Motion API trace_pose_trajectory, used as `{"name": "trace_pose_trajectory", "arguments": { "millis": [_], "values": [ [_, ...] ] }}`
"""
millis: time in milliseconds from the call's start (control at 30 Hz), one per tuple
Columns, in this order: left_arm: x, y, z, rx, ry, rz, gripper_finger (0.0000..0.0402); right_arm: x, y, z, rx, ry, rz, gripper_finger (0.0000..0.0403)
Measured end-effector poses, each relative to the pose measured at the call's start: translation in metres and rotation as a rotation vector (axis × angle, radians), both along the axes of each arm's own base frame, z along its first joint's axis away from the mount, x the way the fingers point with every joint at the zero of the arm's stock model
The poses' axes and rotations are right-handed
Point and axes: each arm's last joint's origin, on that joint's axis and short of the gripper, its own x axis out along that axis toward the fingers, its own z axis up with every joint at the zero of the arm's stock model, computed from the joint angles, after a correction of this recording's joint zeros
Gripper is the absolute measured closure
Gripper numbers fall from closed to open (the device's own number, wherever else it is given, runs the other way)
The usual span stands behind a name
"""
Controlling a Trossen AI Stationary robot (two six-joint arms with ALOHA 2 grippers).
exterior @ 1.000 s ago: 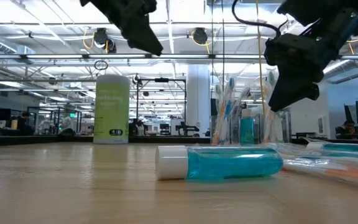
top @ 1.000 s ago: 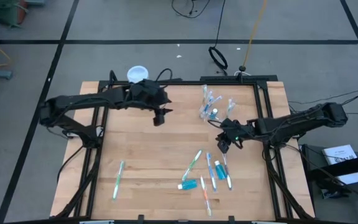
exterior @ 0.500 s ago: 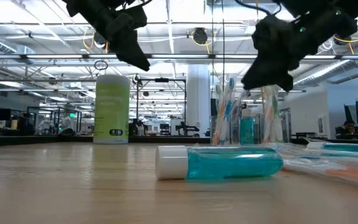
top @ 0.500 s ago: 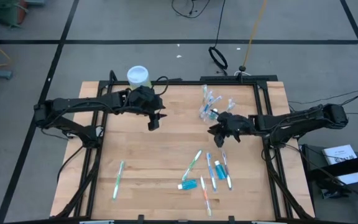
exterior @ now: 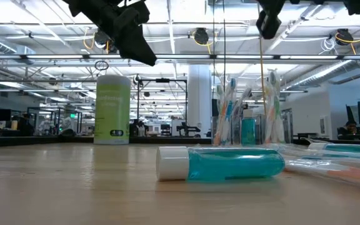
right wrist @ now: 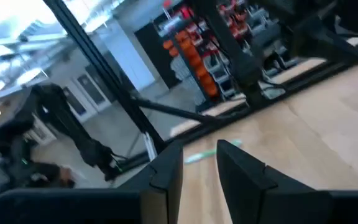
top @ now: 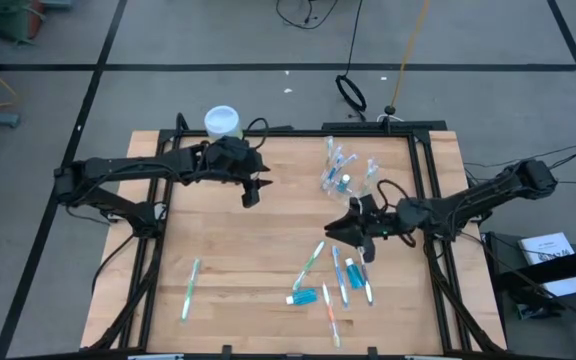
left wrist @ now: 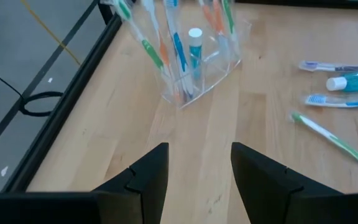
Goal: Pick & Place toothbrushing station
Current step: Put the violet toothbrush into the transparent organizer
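Left wrist view: clear cup (left wrist: 197, 68) stands beyond the parted left fingers (left wrist: 151, 174).

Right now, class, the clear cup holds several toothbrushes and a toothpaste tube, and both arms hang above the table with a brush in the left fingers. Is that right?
Not quite. The left wrist view shows the left fingers apart with nothing between them. The clear cup does hold toothbrushes and a toothpaste tube.
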Motion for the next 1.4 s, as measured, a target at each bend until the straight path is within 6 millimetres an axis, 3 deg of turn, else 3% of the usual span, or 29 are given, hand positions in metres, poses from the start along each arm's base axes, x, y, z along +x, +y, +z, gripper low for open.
{"name": "trace_pose_trajectory", "arguments": {
  "millis": [267, 433, 567, 700, 933, 1033, 1167, 1400],
  "values": [
    [-0.004, -0.001, 0.004, 0.009, -0.007, 0.005, 0.0224, -0.004, -0.004, -0.024, -0.066, 0.255, 0.141, 0.0314],
    [-0.004, -0.001, 0.003, 0.006, 0.006, 0.005, 0.0225, -0.006, -0.005, -0.029, -0.011, 0.33, 0.14, 0.0314],
    [-0.004, -0.001, 0.002, 0.01, 0.015, 0.001, 0.0225, -0.011, 0.001, -0.03, -0.191, 0.328, 0.135, 0.0314],
    [-0.006, -0.001, 0.0, 0.003, 0.039, 0.001, 0.0225, -0.015, -0.002, -0.038, -0.069, 0.427, -0.105, 0.0314],
    [-0.006, 0.0, 0.0, 0.013, 0.037, 0.021, 0.0224, -0.032, 0.008, -0.047, 0.092, 0.608, -0.065, 0.0335],
    [-0.005, 0.0, 0.001, 0.012, 0.031, 0.028, 0.0224, -0.045, 0.015, -0.06, 0.194, 0.796, -0.045, 0.0354],
    [-0.005, 0.0, 0.001, 0.013, 0.029, 0.029, 0.0224, -0.061, 0.02, -0.081, 0.294, 1.055, -0.187, 0.0369],
    [-0.005, 0.0, 0.001, 0.014, 0.025, 0.029, 0.0224, -0.056, 0.029, -0.106, 0.243, 1.189, -0.251, 0.0349]
  ]
}}
